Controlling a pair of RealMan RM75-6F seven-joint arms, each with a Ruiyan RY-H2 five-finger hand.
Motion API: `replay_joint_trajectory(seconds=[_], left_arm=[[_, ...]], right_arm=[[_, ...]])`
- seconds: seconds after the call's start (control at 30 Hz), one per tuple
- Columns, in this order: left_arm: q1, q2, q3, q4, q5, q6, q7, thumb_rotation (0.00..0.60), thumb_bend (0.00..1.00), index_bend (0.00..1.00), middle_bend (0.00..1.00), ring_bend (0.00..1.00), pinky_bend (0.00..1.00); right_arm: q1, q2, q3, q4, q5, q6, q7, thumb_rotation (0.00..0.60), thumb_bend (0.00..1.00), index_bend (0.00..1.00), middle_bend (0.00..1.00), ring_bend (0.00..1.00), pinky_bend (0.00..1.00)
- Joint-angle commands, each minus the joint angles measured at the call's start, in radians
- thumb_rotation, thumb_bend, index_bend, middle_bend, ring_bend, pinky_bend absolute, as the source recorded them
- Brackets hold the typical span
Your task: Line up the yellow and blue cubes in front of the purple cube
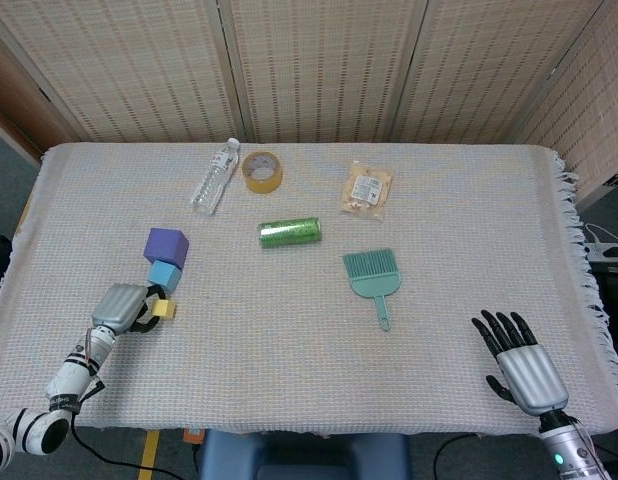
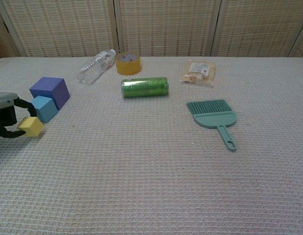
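Observation:
A purple cube stands at the table's left, with a smaller blue cube touching its near side. Just in front of the blue one is a small yellow cube, pinched in the black fingertips of my left hand, which reaches in from the left edge. In the chest view only the fingers and part of that hand show. My right hand hovers at the near right corner, fingers spread, holding nothing.
Mid-table lie a green can and a teal hand brush; near the back edge lie a clear bottle, a yellow tape roll and a snack packet. A woven screen closes off the back.

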State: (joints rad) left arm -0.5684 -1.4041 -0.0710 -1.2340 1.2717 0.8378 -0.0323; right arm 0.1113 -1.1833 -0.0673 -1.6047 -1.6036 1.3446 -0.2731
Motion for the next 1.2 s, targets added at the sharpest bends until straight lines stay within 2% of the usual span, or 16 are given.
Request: replay_joint_trajectory(seconds=[0.03, 0.27, 0.47, 0.77, 0.97, 1.2], left_arm=[[-0.004, -0.010, -0.001, 0.028, -0.011, -0.014, -0.003, 0.600, 0.38, 0.52, 1.00, 1.00, 1.00], [-0.011, -0.030, -0.003, 0.080, -0.014, -0.035, -0.027, 0.600, 0.38, 0.51, 1.00, 1.00, 1.00], [-0.011, -0.027, 0.000, 0.079, 0.005, -0.023, -0.039, 0.600, 0.38, 0.42, 1.00, 1.00, 1.00], [-0.011, -0.032, 0.002, 0.089, 0.001, -0.025, -0.033, 0.600, 0.37, 0.34, 1.00, 1.00, 1.00], [-0.005, -0.031, 0.000, 0.083, 0.002, -0.007, -0.022, 0.600, 0.37, 0.34, 1.00, 1.00, 1.00], [0.028, 0.006, 0.009, 0.010, 0.002, 0.057, 0.033, 0.600, 0.37, 0.39, 1.00, 1.00, 1.00]], right_arm=[[-0.004, 0.003, -0.001, -0.002, -0.004, 0.008, 0.004, 0.600, 0.03, 0.00, 0.00, 0.00, 0.00], [-0.005, -0.003, 0.002, 0.000, 0.002, 0.009, -0.005, 0.600, 0.03, 0.00, 0.00, 0.00, 0.00], [-0.003, -0.008, 0.002, -0.001, 0.006, 0.001, -0.016, 0.600, 0.03, 0.00, 0.00, 0.00, 0.00], [-0.007, -0.003, -0.001, -0.004, -0.001, 0.011, -0.010, 0.600, 0.03, 0.00, 0.00, 0.00, 0.00], [-0.008, -0.001, -0.001, -0.005, -0.002, 0.013, -0.008, 0.600, 0.03, 0.00, 0.00, 0.00, 0.00], [-0.009, 0.006, -0.006, -0.007, -0.013, 0.017, 0.003, 0.600, 0.03, 0.00, 0.00, 0.00, 0.00]])
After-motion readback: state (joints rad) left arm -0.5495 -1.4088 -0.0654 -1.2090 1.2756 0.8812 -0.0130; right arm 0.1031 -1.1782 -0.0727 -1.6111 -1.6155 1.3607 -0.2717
